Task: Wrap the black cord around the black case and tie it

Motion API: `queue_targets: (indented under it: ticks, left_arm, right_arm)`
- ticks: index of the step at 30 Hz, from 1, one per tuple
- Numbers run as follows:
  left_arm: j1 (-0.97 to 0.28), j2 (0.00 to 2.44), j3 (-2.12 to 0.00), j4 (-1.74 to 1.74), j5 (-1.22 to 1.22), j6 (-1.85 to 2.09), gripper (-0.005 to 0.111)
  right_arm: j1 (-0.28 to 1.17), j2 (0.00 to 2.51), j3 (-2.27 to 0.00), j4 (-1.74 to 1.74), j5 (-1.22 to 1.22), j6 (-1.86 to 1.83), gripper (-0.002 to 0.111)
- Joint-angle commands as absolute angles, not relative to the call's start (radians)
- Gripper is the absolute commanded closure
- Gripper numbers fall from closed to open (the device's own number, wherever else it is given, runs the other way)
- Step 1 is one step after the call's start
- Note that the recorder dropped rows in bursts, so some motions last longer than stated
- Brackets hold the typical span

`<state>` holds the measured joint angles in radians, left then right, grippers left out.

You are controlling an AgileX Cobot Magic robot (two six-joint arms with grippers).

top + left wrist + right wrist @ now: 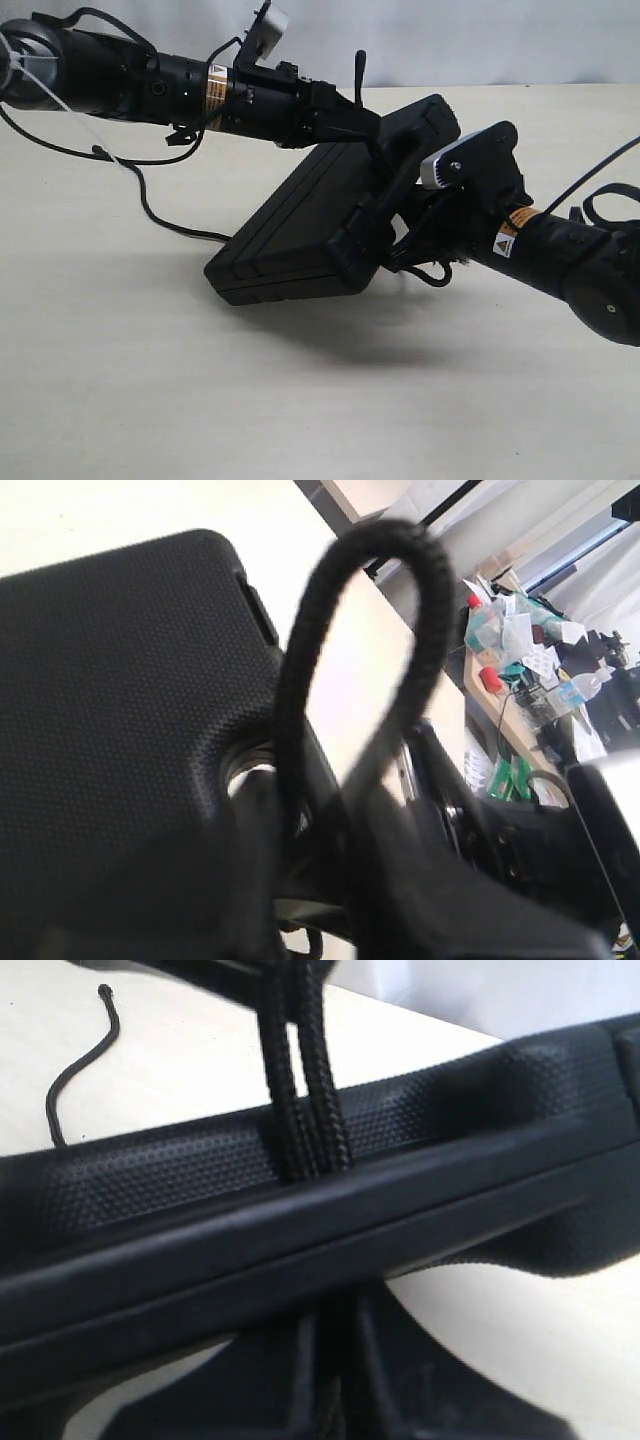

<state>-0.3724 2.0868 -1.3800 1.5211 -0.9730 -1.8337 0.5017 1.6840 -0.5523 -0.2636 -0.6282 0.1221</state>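
L gripper is sitting just above the middle of the outside pic. Its fingers are closing around the black cord, not pinching it yet. The cord's loop is sticking straight up out of it. In the L wrist cam that loop is looking big & close, w/ the black case right beside it.

R gripper is reaching in from the right side of the outside pic, a bit lower than L gripper. Its fingers are pressing together. In the R wrist cam 2 cord strands are running down between them, so it looks like it's pinching the cord just under the case edge. That bit is dark & blurry.

The case is sitting in the middle of the pic & tilting. Its lower-left end is resting on the table & its upper-right end is up in the air btw the 2 grippers. The 2 strands are lying side by side over its edge. The rest of the cord is trailing on the table, w/ its knot tip lying flat, well apart from the case.
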Motion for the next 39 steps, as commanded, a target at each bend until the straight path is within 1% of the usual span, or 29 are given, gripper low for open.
queue_targets:
  ticks: [1,4,6,7,8,9,10,12,14,20,25,28,32,36,39]
  left_arm:
    - [-0.368,2.086,-1.390,1.508,-0.977,-1.831,0.107]
    - [-0.368,2.086,-1.390,1.508,-0.977,-1.831,0.107]
    - [-0.368,2.086,-1.390,1.506,-0.977,-1.831,0.107]
    - [-0.368,2.086,-1.390,1.506,-0.975,-1.831,0.107]
    - [-0.368,2.086,-1.390,1.506,-0.970,-1.831,0.107]
    - [-0.368,2.086,-1.390,1.506,-0.968,-1.831,0.107]
    - [-0.368,2.086,-1.390,1.506,-0.963,-1.831,0.107]
    - [-0.368,2.086,-1.390,1.506,-0.952,-1.831,0.107]
    - [-0.368,2.086,-1.390,1.504,-0.931,-1.831,0.107]
    - [-0.368,2.086,-1.390,1.498,-0.917,-1.831,0.107]
    - [-0.368,2.086,-1.390,1.498,-0.917,-1.831,0.107]
    - [-0.368,2.086,-1.390,1.498,-0.917,-1.831,0.107]
    - [-0.368,2.086,-1.390,1.498,-0.929,-1.821,0.107]
    - [-0.368,2.086,-1.390,1.498,-0.967,-1.785,0.107]
    - [-0.368,2.086,-1.390,1.489,-0.998,-1.754,0.107]
  right_arm:
    - [0.503,1.681,-0.558,-0.270,-0.654,0.127,0.104]
    - [0.503,1.681,-0.558,-0.270,-0.654,0.127,0.103]
    - [0.503,1.681,-0.558,-0.270,-0.650,0.127,0.092]
    - [0.503,1.681,-0.558,-0.270,-0.637,0.127,0.081]
    - [0.503,1.681,-0.558,-0.270,-0.623,0.127,0.074]
    - [0.503,1.676,-0.558,-0.226,-0.578,0.127,0.061]
    - [0.503,1.667,-0.558,-0.187,-0.546,0.127,0.054]
    - [0.503,1.642,-0.558,-0.119,-0.480,0.121,0.046]
    - [0.500,1.607,-0.558,-0.088,-0.396,0.088,0.041]
    - [0.500,1.492,-0.558,-0.090,-0.157,0.038,0.040]
    - [0.500,1.378,-0.558,-0.090,-0.058,0.038,0.040]
    - [0.502,1.305,-0.558,-0.090,-0.050,0.040,0.040]
    - [0.502,1.267,-0.558,-0.063,-0.136,0.049,0.040]
    - [0.502,1.325,-0.558,-0.068,-0.215,0.049,0.040]
    - [0.502,1.397,-0.558,-0.142,-0.234,0.049,0.040]
